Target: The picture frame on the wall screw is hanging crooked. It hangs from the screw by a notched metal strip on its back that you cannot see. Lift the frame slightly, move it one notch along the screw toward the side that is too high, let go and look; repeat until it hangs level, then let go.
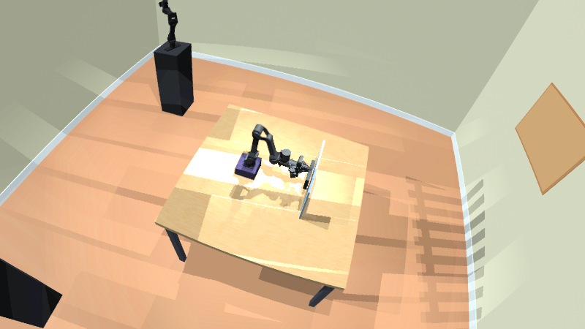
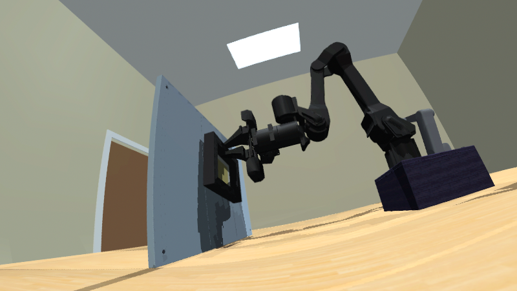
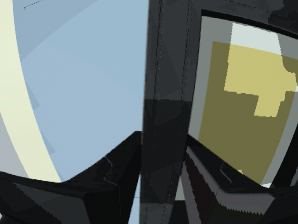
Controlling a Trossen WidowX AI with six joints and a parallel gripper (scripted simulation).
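The black picture frame (image 1: pixel 306 184) (image 2: pixel 210 162) (image 3: pixel 167 65) is in front of the upright blue-grey panel (image 1: pixel 322 149) (image 2: pixel 173 180) (image 3: pixel 100 75). Its pale mat and yellow-olive picture (image 2: pixel 223 171) (image 3: pixel 220 110) show inside it. My gripper (image 1: pixel 309 168) (image 2: pixel 223 149) (image 3: pixel 161 139) is shut on the frame's upper bar, with one finger on the outer side and the other inside the opening. The screw and the notched strip are hidden behind the frame. From these angles I cannot tell whether the frame is level or whether its strip rests on the screw.
The panel stands on the wooden table (image 1: pixel 262 241) (image 2: pixel 325 253). My arm's purple base block (image 1: pixel 254 170) (image 2: pixel 448 180) is on the table, opposite the panel's front face. Another arm stands on a black pedestal (image 1: pixel 175 77) away from the table.
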